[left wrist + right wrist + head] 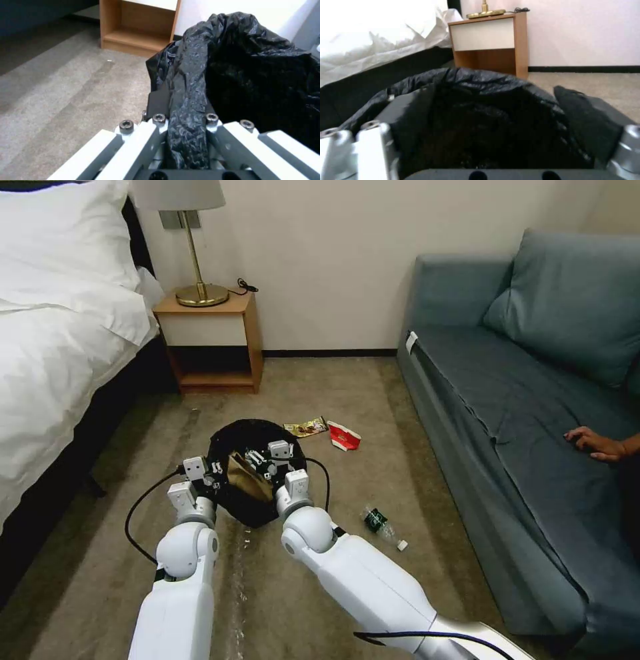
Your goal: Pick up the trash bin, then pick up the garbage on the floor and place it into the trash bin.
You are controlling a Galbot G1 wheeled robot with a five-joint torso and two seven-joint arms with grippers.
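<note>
In left hand (186, 120): trash bin (253, 82) rim.

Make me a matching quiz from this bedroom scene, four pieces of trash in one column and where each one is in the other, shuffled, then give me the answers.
Things:
1. brown paper bag
2. gold wrapper
3. red-and-white carton
4. clear bottle

Places:
A. on the carpet beside the right arm, toward the sofa
B. inside the trash bin
C. on the carpet just beyond the bin, nearest its rim
D. on the carpet beyond the bin, on the sofa side of the wrapper

Pairs: 1-B, 2-C, 3-D, 4-A
</note>
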